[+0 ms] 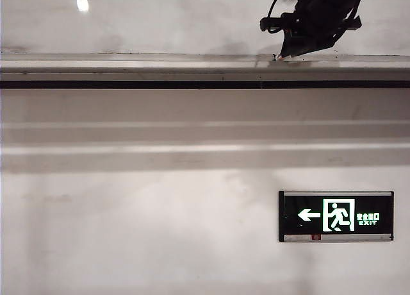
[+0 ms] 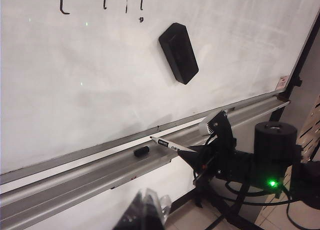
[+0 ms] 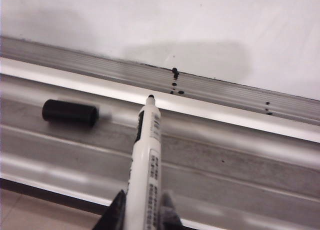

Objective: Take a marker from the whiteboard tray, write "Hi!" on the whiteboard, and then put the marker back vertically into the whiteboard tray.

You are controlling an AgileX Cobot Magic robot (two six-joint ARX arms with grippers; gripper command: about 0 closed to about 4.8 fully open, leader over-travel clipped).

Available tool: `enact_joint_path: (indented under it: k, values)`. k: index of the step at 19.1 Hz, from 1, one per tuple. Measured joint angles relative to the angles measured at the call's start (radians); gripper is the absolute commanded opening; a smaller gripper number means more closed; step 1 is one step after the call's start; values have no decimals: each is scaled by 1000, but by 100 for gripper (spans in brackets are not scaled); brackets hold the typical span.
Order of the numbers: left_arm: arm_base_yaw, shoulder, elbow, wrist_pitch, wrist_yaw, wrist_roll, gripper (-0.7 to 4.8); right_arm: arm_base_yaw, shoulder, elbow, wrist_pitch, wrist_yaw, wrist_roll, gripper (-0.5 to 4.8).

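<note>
The marker [image 3: 147, 160], a white barrel with its black tip bare, is clamped in my right gripper [image 3: 142, 194] and slants over the whiteboard tray [image 3: 225, 155], tip toward the whiteboard [image 3: 150, 20]. Its black cap [image 3: 70, 112] lies loose in the tray beside it. The left wrist view shows the same marker [image 2: 172, 145], cap [image 2: 141, 151], tray [image 2: 75, 182] and right gripper [image 2: 192, 152], with black strokes [image 2: 104, 0] on the whiteboard [image 2: 75, 65]. My left gripper [image 2: 142, 212] is held higher than the right one, blurred, fingers together, holding nothing. In the exterior view the right gripper [image 1: 282, 51] touches down at the tray [image 1: 128, 67].
A black eraser [image 2: 178, 53] clings to the board above the tray. Ink spots [image 3: 175, 82] mark the tray's rear rail. An exit sign [image 1: 336, 216] hangs on the wall below. The robot's black right arm and cables reach in front of the tray.
</note>
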Motion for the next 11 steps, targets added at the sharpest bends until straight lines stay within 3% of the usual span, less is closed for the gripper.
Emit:
enact_joint_path:
  k: [11]
  values:
    - [0, 0, 0, 0, 0, 0, -6, 0, 45, 27, 41, 0, 70, -2]
